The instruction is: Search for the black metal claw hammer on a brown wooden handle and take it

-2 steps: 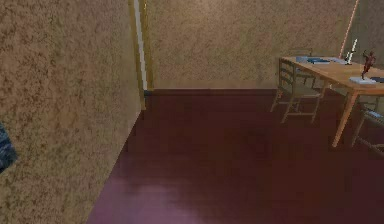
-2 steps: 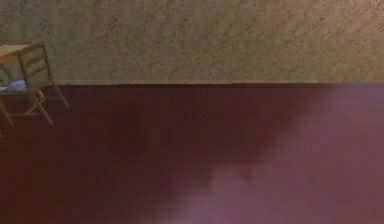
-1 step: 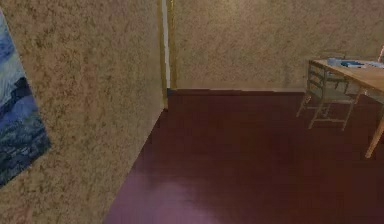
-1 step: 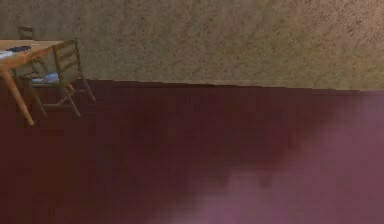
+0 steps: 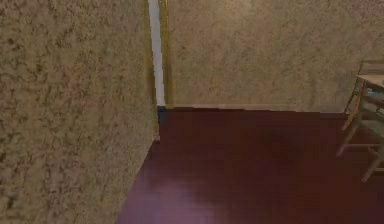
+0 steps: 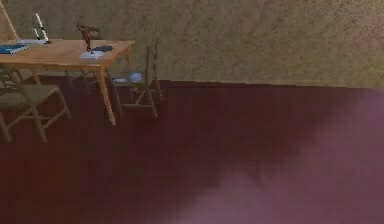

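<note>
A brown wooden table (image 6: 60, 48) stands on dark red floor (image 6: 230, 140), a wooden chair (image 6: 140, 75) beside it, speckled tan wall (image 6: 250, 40) behind. The gripper's state I cannot tell.

Walls (image 5: 60, 100) speckled in tan and ochre, floor (image 5: 260, 160) coloured deep maroon, upright strip (image 5: 156, 50) painted white, table (image 6: 65, 47) orange-brown, something blue (image 6: 12, 48) at its left edge, perhaps a book.
</note>
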Tool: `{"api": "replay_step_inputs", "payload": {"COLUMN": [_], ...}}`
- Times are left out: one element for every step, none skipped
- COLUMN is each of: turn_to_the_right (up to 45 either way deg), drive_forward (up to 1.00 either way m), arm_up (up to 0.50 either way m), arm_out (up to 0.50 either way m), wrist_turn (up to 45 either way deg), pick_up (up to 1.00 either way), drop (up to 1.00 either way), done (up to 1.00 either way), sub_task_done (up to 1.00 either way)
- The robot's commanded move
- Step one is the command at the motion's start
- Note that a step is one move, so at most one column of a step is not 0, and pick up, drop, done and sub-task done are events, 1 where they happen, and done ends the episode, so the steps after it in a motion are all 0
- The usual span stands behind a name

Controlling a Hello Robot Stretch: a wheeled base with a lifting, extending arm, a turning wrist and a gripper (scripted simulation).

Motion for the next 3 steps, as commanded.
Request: {"api": "replay_step_inputs", "payload": {"turn_to_the_right": [0.0,0.0,0.0], "drive_forward": [1.0,1.0,0.5], "arm_up": [0.0,0.0,0.0], "arm_out": [0.0,0.0,0.0], "wrist_turn": [0.0,0.0,0.0], "pick_up": [0.0,0.0,0.0], "drop": [0.0,0.0,0.0], "done": [0.0,0.0,0.0], "sub_task_done": [0.0,0.0,0.0]}}
